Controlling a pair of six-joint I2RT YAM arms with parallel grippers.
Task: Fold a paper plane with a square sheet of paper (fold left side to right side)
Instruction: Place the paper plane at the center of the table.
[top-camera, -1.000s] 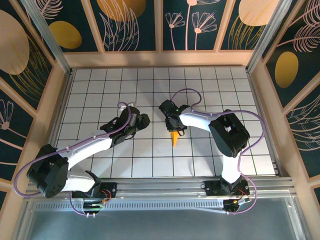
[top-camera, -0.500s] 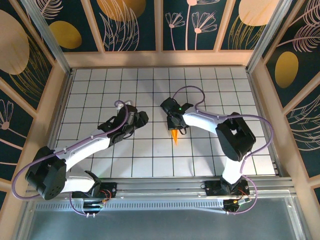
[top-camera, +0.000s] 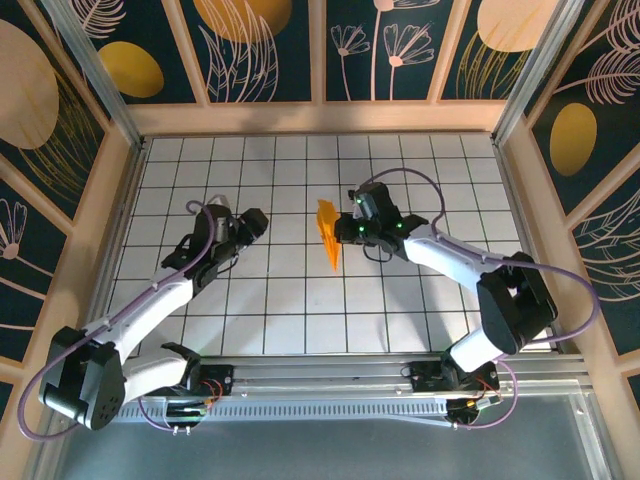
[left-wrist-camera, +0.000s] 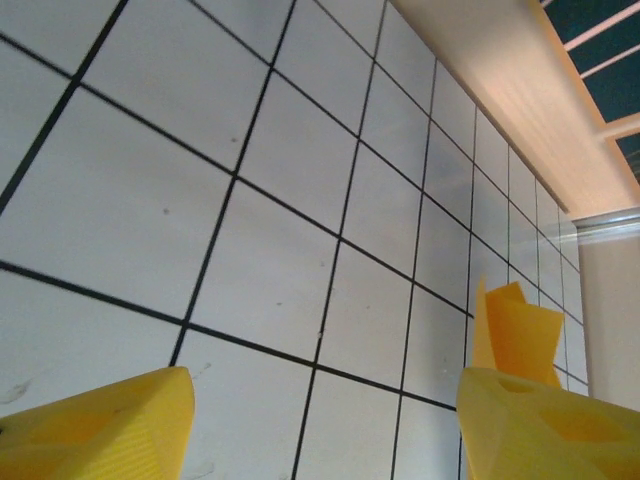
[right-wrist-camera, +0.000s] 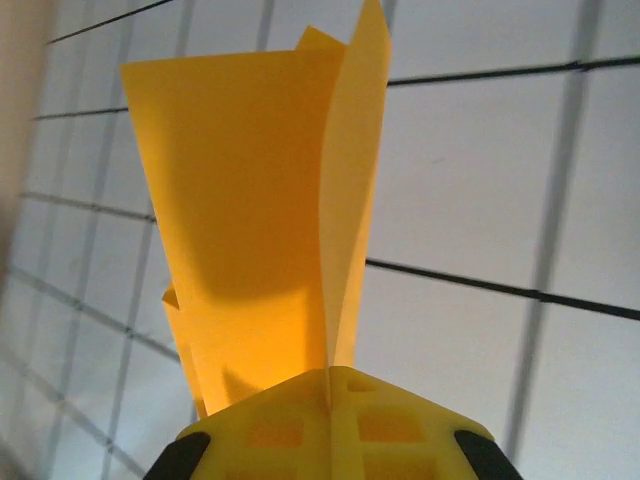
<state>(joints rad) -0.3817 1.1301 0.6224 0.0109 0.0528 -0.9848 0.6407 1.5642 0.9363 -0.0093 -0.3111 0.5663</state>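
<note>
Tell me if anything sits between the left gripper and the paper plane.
Nothing visible does. The right gripper is shut on one end of the paper plane. Between the plane and the open left gripper there are just bare grid tiles of the table, and the left wrist view shows the same clear stretch.

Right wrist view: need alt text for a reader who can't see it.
The right gripper, with yellow fingers, is shut on the folded orange-yellow paper plane, which stands up from between them with its layers fanning apart. Behind it lies the white table with black grid lines.
</note>
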